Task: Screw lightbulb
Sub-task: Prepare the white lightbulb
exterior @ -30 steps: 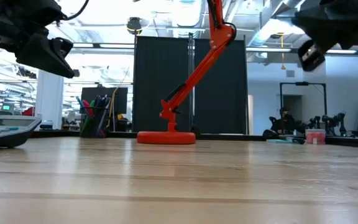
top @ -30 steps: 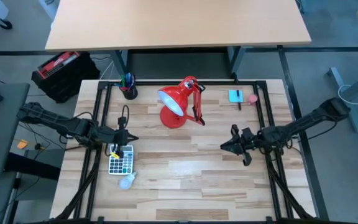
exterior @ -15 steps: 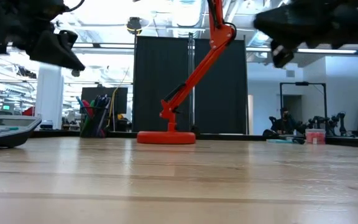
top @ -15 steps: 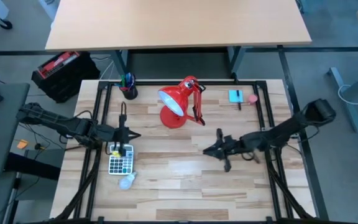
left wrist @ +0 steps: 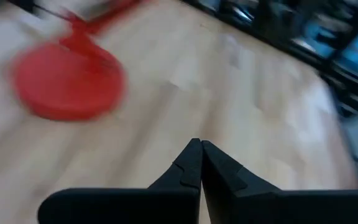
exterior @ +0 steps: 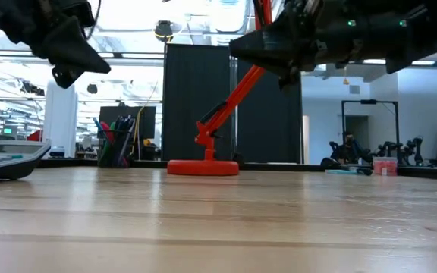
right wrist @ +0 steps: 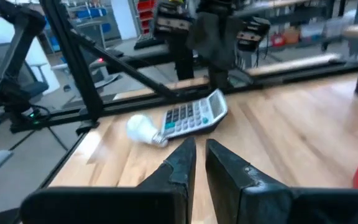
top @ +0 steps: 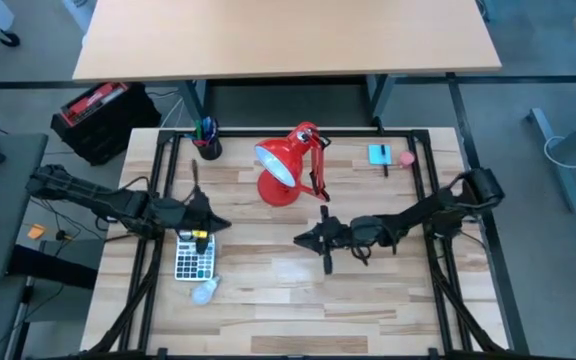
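Observation:
The pale lightbulb (top: 203,291) lies on its side on the wooden table near the front left, beside the calculator (top: 193,260). It also shows in the right wrist view (right wrist: 143,129). The red desk lamp (top: 286,165) stands at the far middle on its round base (exterior: 202,167). My left gripper (top: 220,223) is shut and empty, above the table just beyond the calculator. My right gripper (top: 298,241) hovers over the table's middle, pointing toward the bulb and calculator. Its fingers (right wrist: 199,148) stand a narrow gap apart and hold nothing.
A cup of pens (top: 206,140) stands at the far left. A blue pad (top: 378,154) and a small pink thing (top: 406,158) lie at the far right. Black frame rails (top: 158,200) run along both table sides. Bare wood lies between the grippers and the near edge.
My right gripper has swept toward the table's left edge, from the right side to the middle, staying above the table. My left gripper has shifted a little toward the right. The bulb, calculator and lamp have stayed in place.

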Tool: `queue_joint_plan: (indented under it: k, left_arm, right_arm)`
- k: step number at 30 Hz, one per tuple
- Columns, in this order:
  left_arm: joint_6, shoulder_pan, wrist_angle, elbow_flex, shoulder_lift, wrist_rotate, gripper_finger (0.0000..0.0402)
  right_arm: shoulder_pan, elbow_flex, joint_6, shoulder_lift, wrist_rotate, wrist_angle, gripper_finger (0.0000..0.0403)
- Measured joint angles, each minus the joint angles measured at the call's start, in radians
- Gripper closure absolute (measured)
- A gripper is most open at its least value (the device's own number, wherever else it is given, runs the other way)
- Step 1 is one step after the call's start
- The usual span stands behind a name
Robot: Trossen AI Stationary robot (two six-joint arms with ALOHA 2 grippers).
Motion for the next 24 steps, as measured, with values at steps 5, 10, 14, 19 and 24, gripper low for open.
queue_joint_plan:
  k: [5, 10, 14, 19, 24]
  left_arm:
    - [-0.157, -0.084, -0.008, 0.0, 0.081, 0.141, 0.0402]
    - [-0.336, -0.253, -0.204, 0.085, 0.153, 0.161, 0.0402]
    - [-0.475, -0.382, -0.365, 0.188, 0.212, 0.175, 0.0402]
    - [-0.701, -0.484, -0.586, 0.32, 0.296, 0.216, 0.0402]
    - [-0.867, -0.556, -0.717, 0.307, 0.427, 0.315, 0.0402]
  right_arm:
    - [0.033, 0.002, 0.036, -0.014, 0.003, -0.098, 0.0353]
    - [0.074, 0.003, 0.055, -0.067, 0.076, -0.219, 0.0353]
    - [0.099, 0.002, 0.051, -0.127, 0.171, -0.341, 0.0353]
    - [0.108, 0.002, 0.055, -0.201, 0.249, -0.453, 0.0353]
    - [0.108, 0.002, 0.047, -0.239, 0.265, -0.492, 0.0353]
